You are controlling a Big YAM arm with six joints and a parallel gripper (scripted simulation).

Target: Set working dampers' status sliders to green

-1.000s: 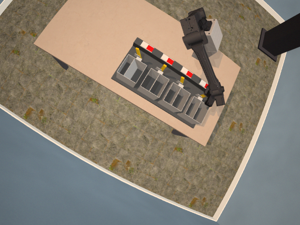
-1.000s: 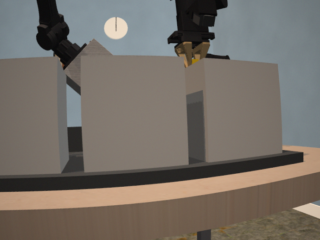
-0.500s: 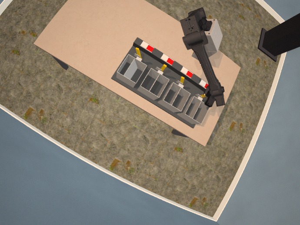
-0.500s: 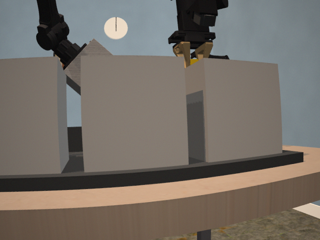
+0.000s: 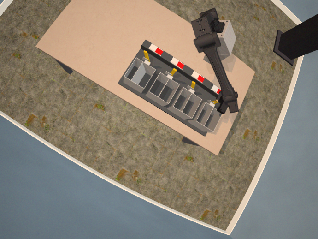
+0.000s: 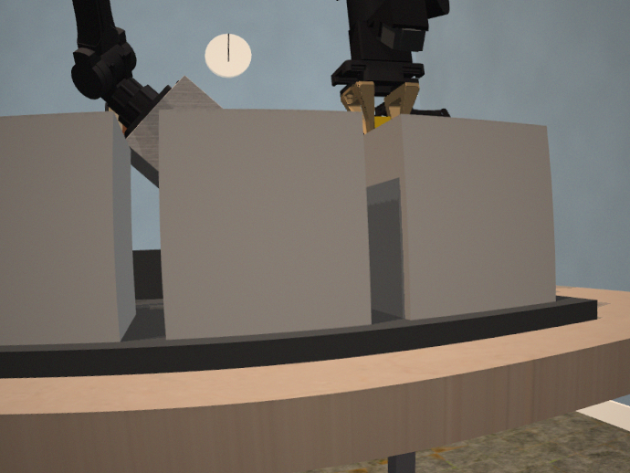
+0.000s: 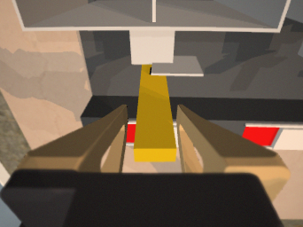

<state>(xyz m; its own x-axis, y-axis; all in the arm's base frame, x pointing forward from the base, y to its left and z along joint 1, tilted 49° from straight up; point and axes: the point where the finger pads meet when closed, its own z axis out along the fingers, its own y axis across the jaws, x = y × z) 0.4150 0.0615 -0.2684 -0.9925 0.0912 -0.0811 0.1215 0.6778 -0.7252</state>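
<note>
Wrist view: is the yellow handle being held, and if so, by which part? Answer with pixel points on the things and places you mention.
Nothing is held: the yellow handle (image 5: 215,101) (image 6: 382,121) (image 7: 155,122) stands between the hand's (image 5: 220,103) (image 6: 378,125) (image 7: 152,105) fingers, gaps on both sides.
</note>
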